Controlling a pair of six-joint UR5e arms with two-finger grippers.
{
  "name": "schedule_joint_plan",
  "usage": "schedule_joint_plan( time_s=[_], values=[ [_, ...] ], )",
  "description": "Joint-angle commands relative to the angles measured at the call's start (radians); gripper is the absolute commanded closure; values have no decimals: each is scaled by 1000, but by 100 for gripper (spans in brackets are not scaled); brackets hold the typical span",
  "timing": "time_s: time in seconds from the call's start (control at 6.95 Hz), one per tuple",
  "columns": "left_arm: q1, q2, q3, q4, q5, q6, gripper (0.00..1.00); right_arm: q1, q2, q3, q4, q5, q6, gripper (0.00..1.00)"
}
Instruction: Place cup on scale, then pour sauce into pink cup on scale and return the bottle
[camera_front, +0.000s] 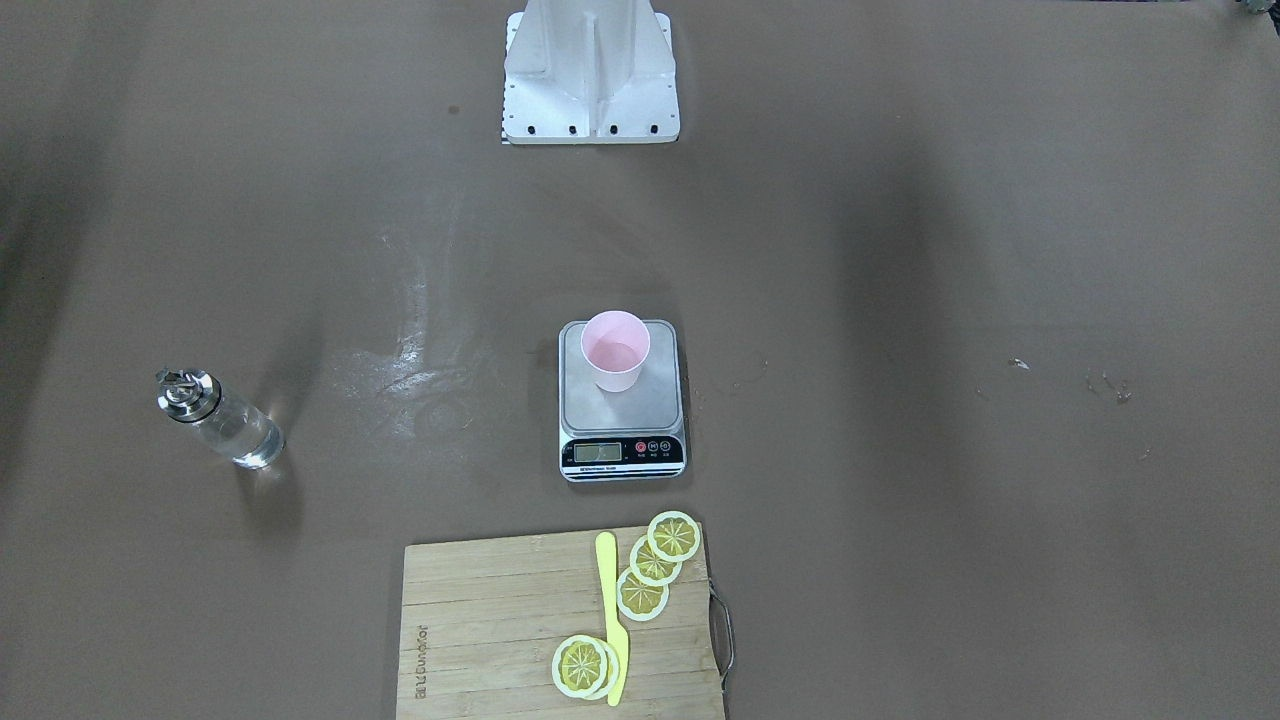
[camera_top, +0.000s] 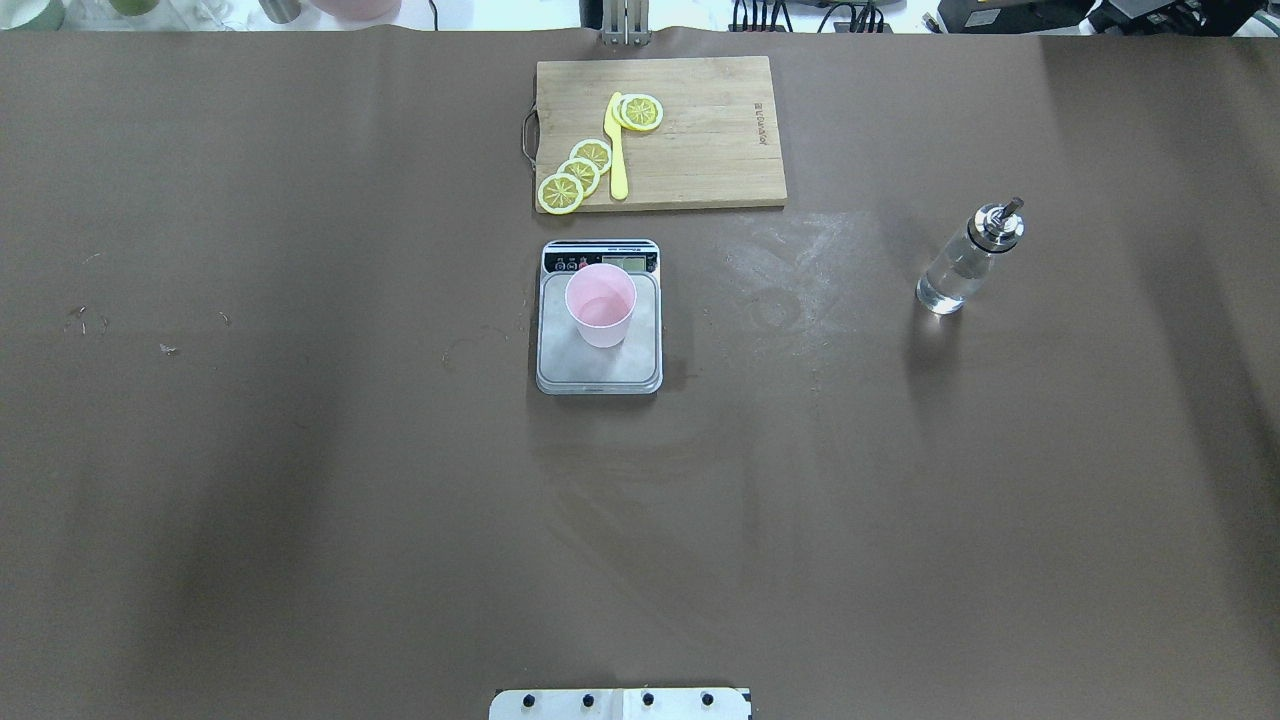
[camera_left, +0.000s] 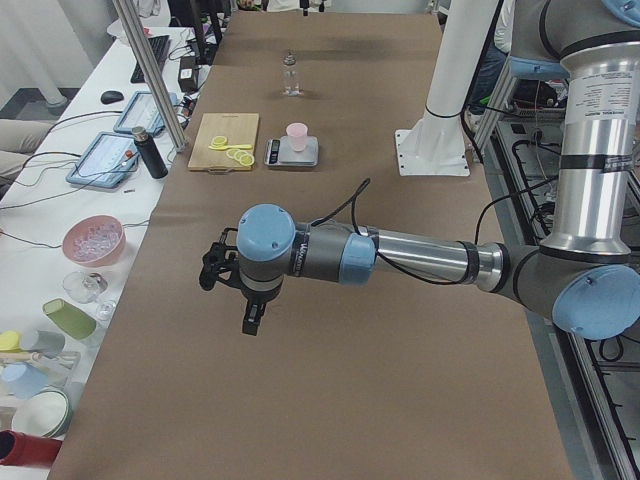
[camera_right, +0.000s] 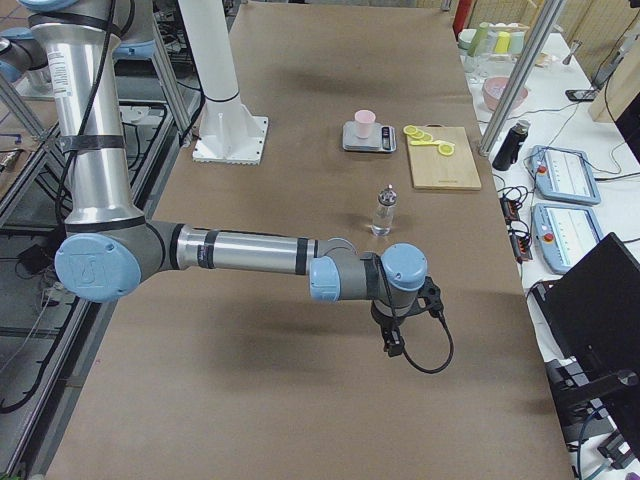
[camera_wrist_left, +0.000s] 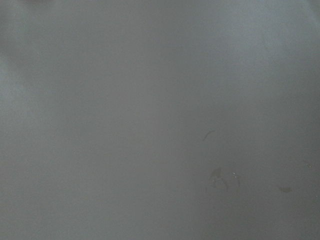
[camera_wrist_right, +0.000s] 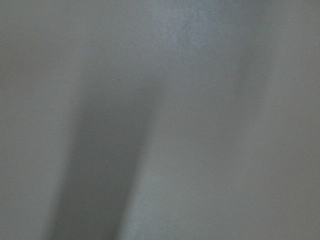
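Observation:
The pale pink cup (camera_front: 615, 350) stands upright on the steel plate of the scale (camera_front: 622, 415) at the table's middle; it also shows in the overhead view (camera_top: 600, 305). The clear glass bottle (camera_top: 968, 260) with its metal pourer cap stands upright on the table at my right side, and clear sauce (camera_front: 245, 435) shows through the glass. My left gripper (camera_left: 230, 290) and my right gripper (camera_right: 410, 320) show only in the side views. Both hang above bare table, far from the scale. I cannot tell whether they are open or shut.
A wooden cutting board (camera_top: 700, 140) with lemon slices (camera_top: 580, 172) and a yellow knife (camera_top: 616, 145) lies beyond the scale. The robot's white base (camera_front: 590, 75) stands at my edge. A bench with bowls, cups and tablets (camera_left: 105, 160) runs along the table's far side.

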Motion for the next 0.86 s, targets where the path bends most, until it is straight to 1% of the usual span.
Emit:
schedule_joint_plan(
  time_s=[0.0,0.29,0.43,0.72],
  values=[
    [0,-1,-3,-1,1,0,3,3,4,1,42,-8,1,0],
    [0,-1,-11,1,1,0,3,2,1,-3,45,-14,18,0],
    [0,-1,-11,1,1,0,3,3,-7,-6,39,-12,80,0],
    [0,1,-11,1,1,0,3,5,-14,-6,29,-9,102,0]
  ],
)
